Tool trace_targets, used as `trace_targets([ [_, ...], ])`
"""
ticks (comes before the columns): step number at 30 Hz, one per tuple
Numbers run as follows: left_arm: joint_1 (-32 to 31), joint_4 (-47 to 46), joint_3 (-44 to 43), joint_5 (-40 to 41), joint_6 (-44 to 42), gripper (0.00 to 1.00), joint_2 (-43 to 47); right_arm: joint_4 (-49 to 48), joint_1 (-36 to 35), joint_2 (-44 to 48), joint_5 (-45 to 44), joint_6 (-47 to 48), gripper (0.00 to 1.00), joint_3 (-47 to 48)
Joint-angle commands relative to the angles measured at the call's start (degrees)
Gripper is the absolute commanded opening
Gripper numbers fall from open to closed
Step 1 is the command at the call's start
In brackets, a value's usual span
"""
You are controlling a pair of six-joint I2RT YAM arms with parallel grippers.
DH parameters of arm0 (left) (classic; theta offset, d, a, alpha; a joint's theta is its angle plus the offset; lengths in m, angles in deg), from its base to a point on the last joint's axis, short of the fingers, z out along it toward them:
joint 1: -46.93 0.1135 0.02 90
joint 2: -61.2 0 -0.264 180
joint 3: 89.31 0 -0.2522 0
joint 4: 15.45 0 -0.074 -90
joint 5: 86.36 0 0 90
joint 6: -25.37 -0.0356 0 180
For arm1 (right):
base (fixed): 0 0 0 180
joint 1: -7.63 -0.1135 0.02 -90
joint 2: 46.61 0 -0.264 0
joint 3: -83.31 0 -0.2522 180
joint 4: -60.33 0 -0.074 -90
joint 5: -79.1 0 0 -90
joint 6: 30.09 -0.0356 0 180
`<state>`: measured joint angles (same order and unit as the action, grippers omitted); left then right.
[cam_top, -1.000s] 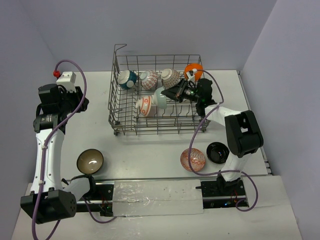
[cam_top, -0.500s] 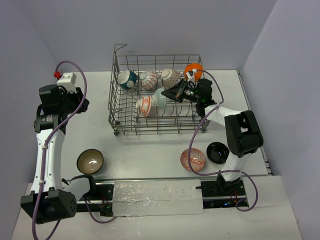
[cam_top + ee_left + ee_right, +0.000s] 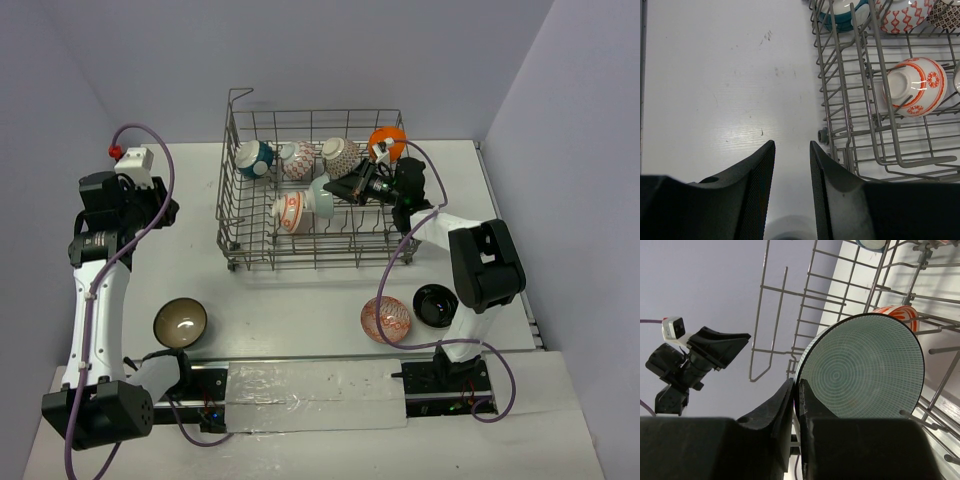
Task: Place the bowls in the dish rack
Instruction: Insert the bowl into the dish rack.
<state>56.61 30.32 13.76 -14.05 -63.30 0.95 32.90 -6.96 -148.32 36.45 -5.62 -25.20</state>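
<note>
6 in rack point(image 3: 228, 215), incl. green bowl point(image 3: 860, 375) pinched in right jaws. Left jaws part-open, empty. Brown bowl point(image 3: 180, 322), red bowl point(image 3: 387, 319), black bowl point(image 3: 436, 305) not yet loaded, on counter point(image 3: 300, 300).

A white table point(image 3: 300, 290) sits between pale lilac walls point(image 3: 330, 50). A small white box point(image 3: 135, 157) with a red knob point(image 3: 113, 147) is on the left arm's wrist. Faint dark scuffs point(image 3: 767, 35) mark the tabletop. A crinkled clear sheet point(image 3: 315, 393) lies along the near edge.

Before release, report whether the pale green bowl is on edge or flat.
On edge: pale green bowl shows its side from above, rim in the right gripper.
</note>
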Motion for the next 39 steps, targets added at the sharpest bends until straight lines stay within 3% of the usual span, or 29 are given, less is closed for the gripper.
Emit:
trace_targets([
  [1, 0.35, -1.95, 0.25, -0.24, 0.44, 0.40, 1.27, -1.18, 0.44, -0.77, 1.86, 1.73, 0.14, 0.98],
  [9, 0.35, -2.12, 0.51, -0.24, 0.52, 0.40, 1.36, 4.00, 1.67, -0.33, 3.53, 4.54, 0.22, 2.12],
  [23, 0.44, -2.30, 1.12, -0.76, 0.52, 0.40, 1.63, 9.90, 3.34, 0.90, 4.33, 9.55, 0.25, 3.00],
  [30, 0.44, -2.92, 2.00, -0.24, 0.26, 0.41, 2.85, 19.19, 3.78, 2.66, 4.07, 15.08, 0.36, 5.54],
  [39, 0.61, -3.88, 4.55, -1.03, 0.17, 0.41, 5.93, 23.69, 3.95, 4.24, 2.74, 19.04, 0.42, 5.90],
])
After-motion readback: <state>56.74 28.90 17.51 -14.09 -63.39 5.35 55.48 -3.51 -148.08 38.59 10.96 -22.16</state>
